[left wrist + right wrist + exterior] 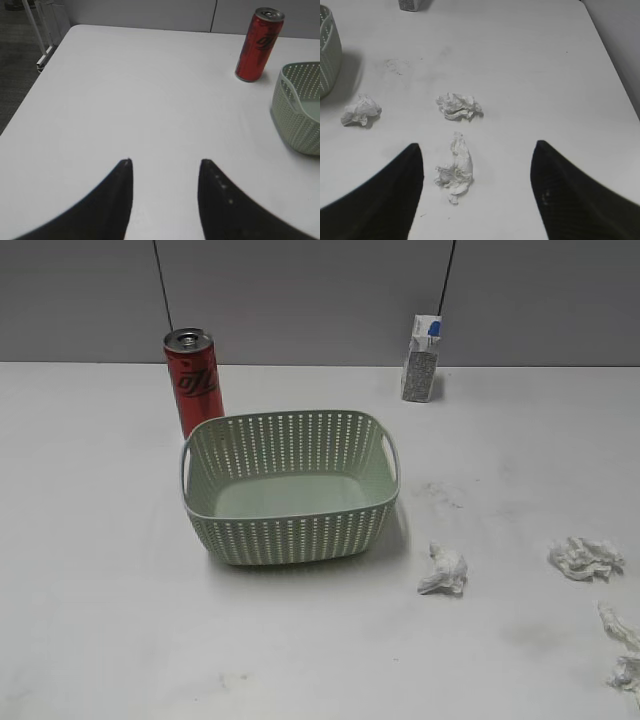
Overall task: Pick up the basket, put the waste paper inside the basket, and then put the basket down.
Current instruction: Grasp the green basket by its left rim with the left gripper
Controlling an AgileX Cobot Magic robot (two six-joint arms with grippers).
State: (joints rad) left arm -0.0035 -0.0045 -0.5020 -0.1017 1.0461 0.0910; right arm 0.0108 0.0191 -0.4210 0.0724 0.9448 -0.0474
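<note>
We see the basket (290, 488) sitting upright on the white worktop (100, 570), mouth open to the ceiling, its long axis running left to right across the exterior view, with a handle cutout at each short end; nothing lies inside it. Just behind its left rear corner stands a red can (195, 380), upright, and farther back to the right a small white carton with a blue mark (422, 358) stands near the wall. The waste paper is scattered on the worktop to the right of the basket: one wad (443, 571) near the basket's front right corner, another wad (585, 558) well to its right, and a longer, stretched-out wad (624, 648) at the frame's right edge. From the right wrist view, that elongated wad (455, 167) lies with its long axis pointing roughly away from the camera, between the two fingers of the right claw (477, 145), which is spread wide and grips nothing. The left claw (165, 161) hangs over bare worktop, also released, with the can and the basket's short end well off to its right.
</note>
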